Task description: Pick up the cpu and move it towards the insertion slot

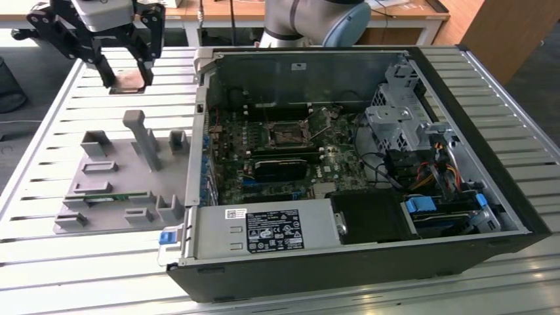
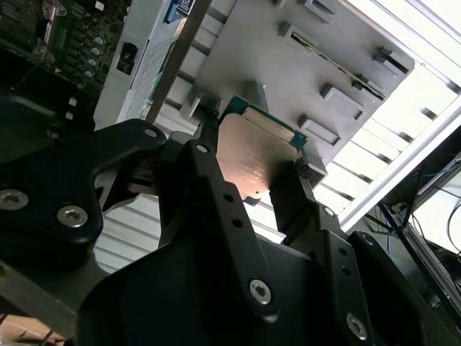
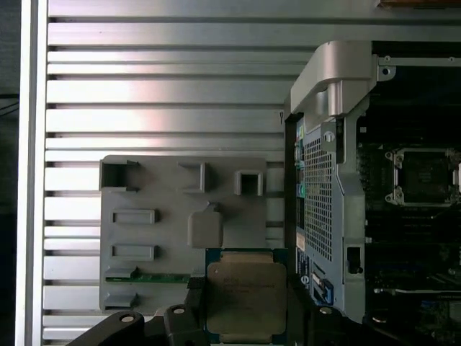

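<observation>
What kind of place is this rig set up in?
Likely a robotics lab or workshop bench for PC assembly. An open desktop computer case lies on a slatted metal table beside a grey parts fixture, and the gripper holds the cpu.

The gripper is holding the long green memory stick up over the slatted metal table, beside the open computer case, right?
Not quite. The gripper is shut on the flat square silvery cpu; the first wrist view shows the long green memory stick lying in the grey plastic tray. The rest is right.
</observation>
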Robot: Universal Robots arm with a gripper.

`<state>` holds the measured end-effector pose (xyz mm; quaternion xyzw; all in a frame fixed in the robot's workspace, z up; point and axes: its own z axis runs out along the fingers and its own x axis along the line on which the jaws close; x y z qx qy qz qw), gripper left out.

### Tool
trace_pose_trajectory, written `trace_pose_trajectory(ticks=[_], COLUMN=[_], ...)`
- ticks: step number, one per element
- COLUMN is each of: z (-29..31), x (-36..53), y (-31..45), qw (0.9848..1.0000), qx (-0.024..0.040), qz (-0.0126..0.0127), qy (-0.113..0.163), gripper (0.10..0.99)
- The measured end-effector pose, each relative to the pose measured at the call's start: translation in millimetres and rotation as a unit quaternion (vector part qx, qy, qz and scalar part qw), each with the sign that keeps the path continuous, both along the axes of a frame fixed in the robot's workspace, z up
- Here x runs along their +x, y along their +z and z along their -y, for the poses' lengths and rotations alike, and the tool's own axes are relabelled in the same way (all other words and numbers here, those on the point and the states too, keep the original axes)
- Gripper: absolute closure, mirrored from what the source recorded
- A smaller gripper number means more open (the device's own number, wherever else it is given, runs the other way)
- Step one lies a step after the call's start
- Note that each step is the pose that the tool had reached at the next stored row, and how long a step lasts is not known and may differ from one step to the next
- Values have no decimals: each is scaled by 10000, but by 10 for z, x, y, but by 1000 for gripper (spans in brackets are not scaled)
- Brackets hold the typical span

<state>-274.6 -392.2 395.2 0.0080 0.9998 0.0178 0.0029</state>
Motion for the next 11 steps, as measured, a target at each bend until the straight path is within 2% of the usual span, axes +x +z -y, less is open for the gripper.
trace_pose_trajectory(ticks=[11], z=[-1], x=[137], y=[0], qw=[10000], qx=[0], qz=[0], qy=[0], gripper=[549])
